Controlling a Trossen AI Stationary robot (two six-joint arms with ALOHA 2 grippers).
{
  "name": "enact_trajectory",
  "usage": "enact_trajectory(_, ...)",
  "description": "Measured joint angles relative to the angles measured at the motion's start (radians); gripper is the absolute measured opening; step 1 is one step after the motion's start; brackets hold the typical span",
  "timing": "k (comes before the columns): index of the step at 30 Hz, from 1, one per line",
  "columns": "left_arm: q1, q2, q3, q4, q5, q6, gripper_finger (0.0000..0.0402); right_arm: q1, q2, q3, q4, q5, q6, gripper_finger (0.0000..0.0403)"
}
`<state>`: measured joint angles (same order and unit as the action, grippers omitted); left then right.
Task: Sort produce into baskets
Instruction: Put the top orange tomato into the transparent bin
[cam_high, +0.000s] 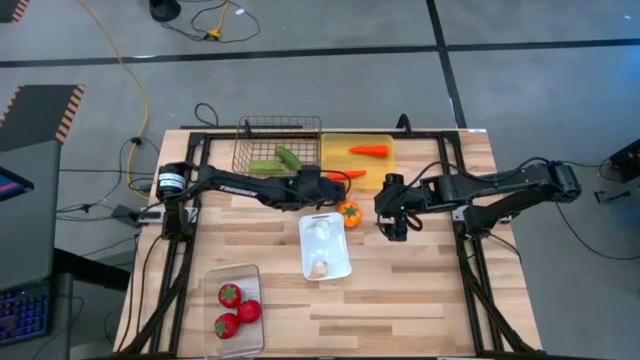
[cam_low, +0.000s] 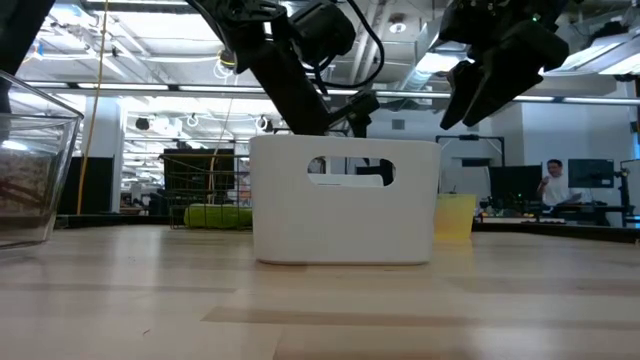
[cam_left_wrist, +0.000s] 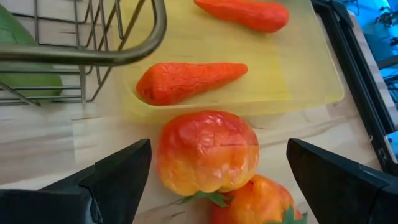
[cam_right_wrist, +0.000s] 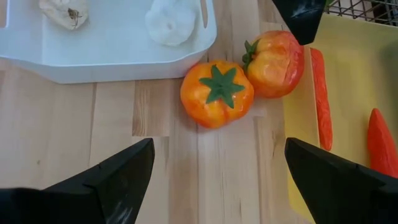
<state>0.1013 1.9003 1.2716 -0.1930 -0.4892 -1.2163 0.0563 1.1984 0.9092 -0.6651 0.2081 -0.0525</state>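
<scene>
Two orange-red peppers (cam_high: 348, 212) lie side by side on the table between the yellow tray (cam_high: 380, 140) and the white tray (cam_high: 340, 270). My left gripper (cam_left_wrist: 217, 149) is open above them, one finger on either side of the farther pepper (cam_left_wrist: 207, 152), touching nothing. My right gripper (cam_high: 390, 218) is open and empty just right of the peppers (cam_right_wrist: 216, 93). Two carrots (cam_left_wrist: 189, 81) lie in the yellow tray. Two cucumbers (cam_high: 278, 160) lie in the wire basket (cam_high: 300, 122). Garlic bulbs (cam_right_wrist: 171, 22) lie in the white tray. Three red fruits (cam_high: 234, 308) lie in the clear tub (cam_high: 212, 275).
The wire basket's rim (cam_left_wrist: 93, 50) and the yellow tray's near edge (cam_left_wrist: 298, 102) stand close beyond my left gripper. The white tray's corner (cam_right_wrist: 205, 46) is next to the nearer pepper. Bare wood lies at the table's near right (cam_high: 420, 300). A person (cam_low: 550, 185) stands far behind.
</scene>
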Motion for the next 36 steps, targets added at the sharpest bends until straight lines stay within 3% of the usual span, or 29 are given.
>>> enact_trajectory(19, -0.025, 0.003, -0.001, 0.001, -0.024, 0.012, 0.0361, 0.000, 0.000, 0.000, 0.000, 0.000, 0.000, 0.0388)
enact_trajectory(28, -0.029, 0.116, -0.002, 0.164, 0.006, 0.011, 0.0361, 0.000, 0.000, -0.001, 0.005, 0.000, 0.000, 0.0388)
enact_trajectory(36, -0.010, 0.117, 0.000, 0.166, 0.014, 0.014, 0.0361, -0.003, 0.000, -0.002, 0.008, 0.000, 0.001, 0.0388)
